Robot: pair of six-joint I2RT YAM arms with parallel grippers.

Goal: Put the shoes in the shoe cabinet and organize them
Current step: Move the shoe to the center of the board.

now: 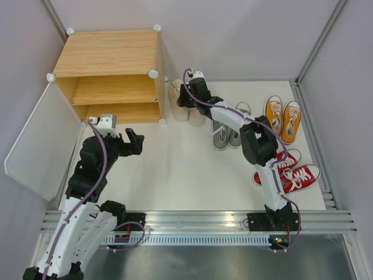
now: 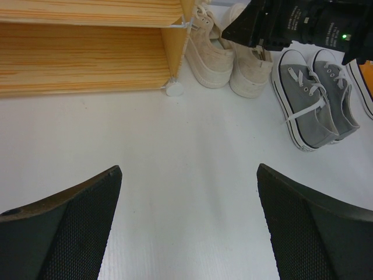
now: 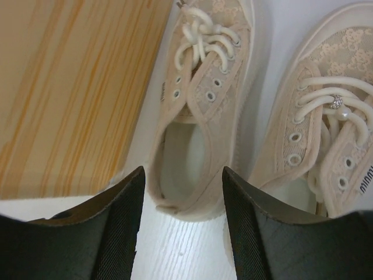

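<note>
Looking down from the top camera, we see the shoe cabinet [image 1: 111,52] at the back left of the table [image 1: 175,175], its white door [image 1: 41,143] swung open to the left. Every shoe is out on the table: the cream pair [image 1: 178,111] just beside the cabinet's right wall, then the grey pair [image 1: 220,137], the orange pair [image 1: 282,116] far right, and the red pair [image 1: 297,175] nearer us. The left gripper [image 1: 135,142] hangs over bare table in front of the cabinet. The right gripper [image 1: 182,99] is down over the cream pair, but from up here we can't read its fingers.

Over to the left wrist: those fingers [image 2: 76,221] are spread wide with nothing between them, and the cream and grey pairs show from the side.

Now the right wrist, and this is the close-up the others lack. The fingers [image 3: 111,233] stand apart on either side of the heel of the left cream shoe [image 3: 204,87], but above it. They are not squeezing it. Its mate [image 3: 326,116] has a small bead [image 3: 336,102] on the laces.
</note>
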